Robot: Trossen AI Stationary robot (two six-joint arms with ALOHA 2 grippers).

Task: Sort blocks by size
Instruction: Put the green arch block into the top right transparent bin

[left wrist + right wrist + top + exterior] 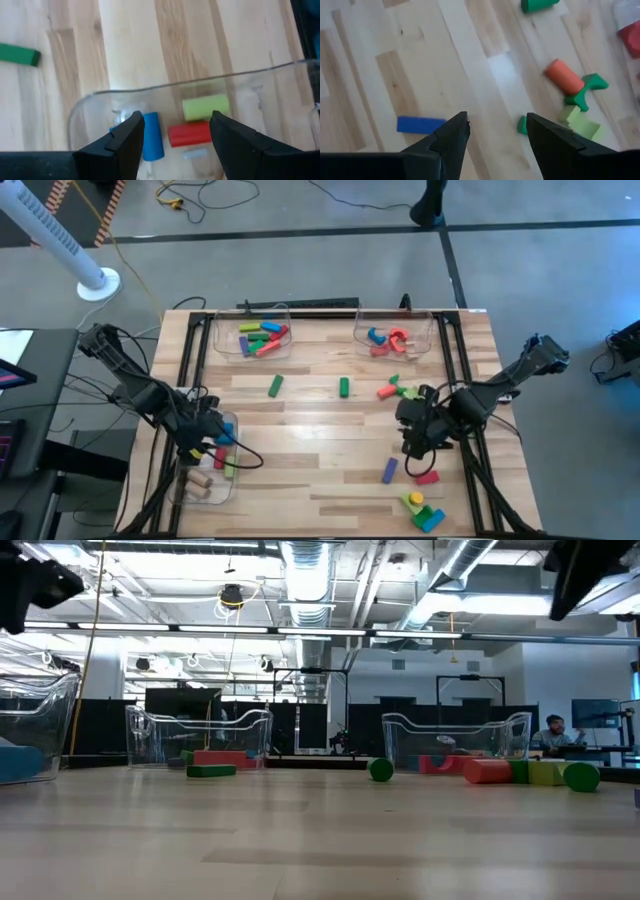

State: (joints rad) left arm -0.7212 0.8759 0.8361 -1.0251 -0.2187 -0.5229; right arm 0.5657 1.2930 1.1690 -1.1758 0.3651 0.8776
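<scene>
- Dark fingers of my left gripper stood wide and empty above a clear bin holding blue, red and lime blocks.
- My right gripper hung spread, empty, over bare wood; a blue bar lay near, an orange cylinder beyond.

The worktop is made of pale wooden planks. Three clear bins are set directly on it: one under the left fingers, two at the far edge. Loose blocks are scattered on the bare wood: a blue bar just beside the right fingers, an orange cylinder and green pieces farther ahead of them.
</scene>
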